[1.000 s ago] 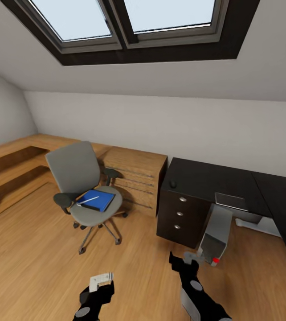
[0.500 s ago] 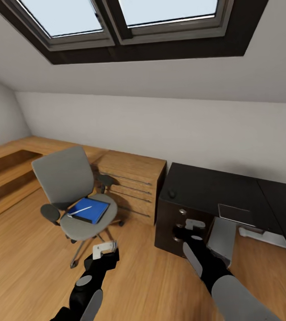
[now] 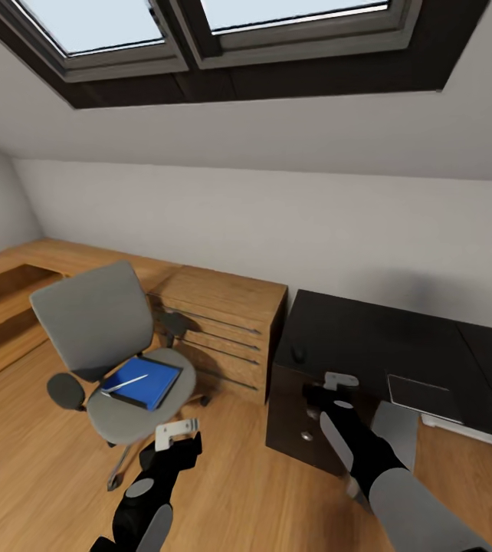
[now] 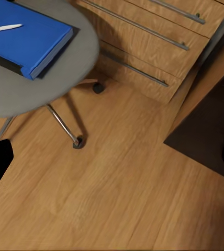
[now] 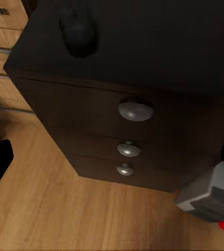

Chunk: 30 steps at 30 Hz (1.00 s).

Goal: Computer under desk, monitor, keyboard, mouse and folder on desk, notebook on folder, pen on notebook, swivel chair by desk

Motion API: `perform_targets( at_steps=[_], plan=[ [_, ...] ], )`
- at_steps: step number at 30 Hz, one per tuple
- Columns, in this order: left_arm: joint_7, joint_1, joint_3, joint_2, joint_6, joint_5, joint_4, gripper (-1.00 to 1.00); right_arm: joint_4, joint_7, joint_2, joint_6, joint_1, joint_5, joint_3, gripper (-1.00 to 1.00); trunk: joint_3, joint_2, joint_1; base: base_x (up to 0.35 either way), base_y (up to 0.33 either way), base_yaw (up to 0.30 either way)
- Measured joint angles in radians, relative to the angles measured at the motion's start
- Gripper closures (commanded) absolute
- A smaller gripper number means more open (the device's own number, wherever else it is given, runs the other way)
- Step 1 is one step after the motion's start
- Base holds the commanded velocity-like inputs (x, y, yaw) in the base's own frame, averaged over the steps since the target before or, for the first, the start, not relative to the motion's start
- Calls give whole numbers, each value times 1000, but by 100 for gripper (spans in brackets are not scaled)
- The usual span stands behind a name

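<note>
- Sloped white walls and a dark-framed skylight [image 3: 223, 46] sit above a light wood floor [image 3: 39, 452] in an attic bedroom.
- Compared with a second ago, the whole head view has shifted: the robot has rolled closer, so the furniture itself has not moved.
- The swivel chair [image 3: 96, 330] stands well apart from the black desk [image 3: 369, 330], with a light-wood drawer cabinet [image 3: 223, 322] between them.
- On the chair seat lies the blue folder [image 3: 140, 381], with the white pen [image 3: 123, 382] resting on top of it; a dark edge under the folder may be the notebook.
- The mouse [image 3: 298, 354] sits on the desk above the drawer block [image 5: 133, 130], and a dark flat item lies further along the desktop.
- The grey computer [image 5: 209, 196] stands on the floor just beside the drawers.
- The right gripper [image 3: 336, 381] has risen from the computer to the front edge of the desk and holds nothing; its opening cannot be judged.
- The left gripper [image 3: 175, 431] hovers near the chair seat, empty, with its finger gap unclear.
- Judging from this, the robot is closing in to collect the folder stack.
</note>
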Motion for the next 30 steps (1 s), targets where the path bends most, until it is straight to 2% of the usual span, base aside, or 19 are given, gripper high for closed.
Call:
perform_targets(
  at_steps=[10, 18, 30],
  plan=[
    [6, 12, -1, 3, -1, -1, 32, -100, 5, 6, -13, -11, 1, 2, 1, -100, 0, 0, 0, 330, 0, 0],
    [2, 12, -2, 3, -1, 1, 34, -100, 30, 61, -15, -12, 1, 4, 3, -100, 0, 0, 0, 330, 4, 0],
    [0, 12, -2, 3, -1, 2, 34, -100, 41, 81, -15, -12, 1, 22, 4, -100, 0, 0, 0, 330, 100, 0]
  ],
)
